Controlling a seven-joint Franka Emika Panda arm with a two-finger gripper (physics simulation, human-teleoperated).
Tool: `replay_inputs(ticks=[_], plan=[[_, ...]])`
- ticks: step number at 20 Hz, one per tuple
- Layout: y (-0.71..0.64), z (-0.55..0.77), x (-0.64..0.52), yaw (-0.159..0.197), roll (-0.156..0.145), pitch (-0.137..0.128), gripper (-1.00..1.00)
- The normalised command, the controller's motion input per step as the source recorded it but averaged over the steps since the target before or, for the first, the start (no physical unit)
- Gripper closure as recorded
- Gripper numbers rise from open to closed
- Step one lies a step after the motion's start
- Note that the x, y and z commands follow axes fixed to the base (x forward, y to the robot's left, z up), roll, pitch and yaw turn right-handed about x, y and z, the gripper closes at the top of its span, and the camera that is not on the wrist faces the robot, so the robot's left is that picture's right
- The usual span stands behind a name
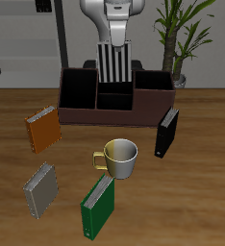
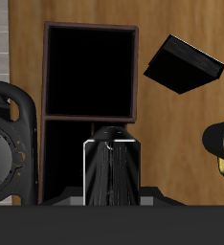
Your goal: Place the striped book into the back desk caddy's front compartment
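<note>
My worry: the striped book point(image 1: 114, 61) hangs upright in my gripper point(image 1: 115, 40), over the middle of the back desk caddy point(image 1: 86, 115). If I lower it off-line, its bottom edge could catch a divider or drop into the wrong compartment rather than the front one. My arm reaches straight down, fingers clamped on the book's top edge.

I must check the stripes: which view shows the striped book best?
The exterior view: the striped book hangs upright over the back desk caddy, stripes plain. The wrist view shows only its dark end.
</note>
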Motion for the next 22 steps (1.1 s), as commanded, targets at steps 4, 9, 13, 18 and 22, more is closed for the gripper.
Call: replay_inputs(ticks=[4,9,13,18,22], plan=[[0.04,-0.1,-0.03,0.01,0.017,0.025,1.0],[-0.08,-0.1,0.01,-0.004,-0.012,0.016,1.0],[-0.14,-0.07,0.02,-0.015,-0.018,0.023,1.0],[-0.05,-0.04,0.04,-0.004,-0.012,0.007,1.0],[-0.01,-0.07,0.02,-0.007,0.001,0.006,1.0]])
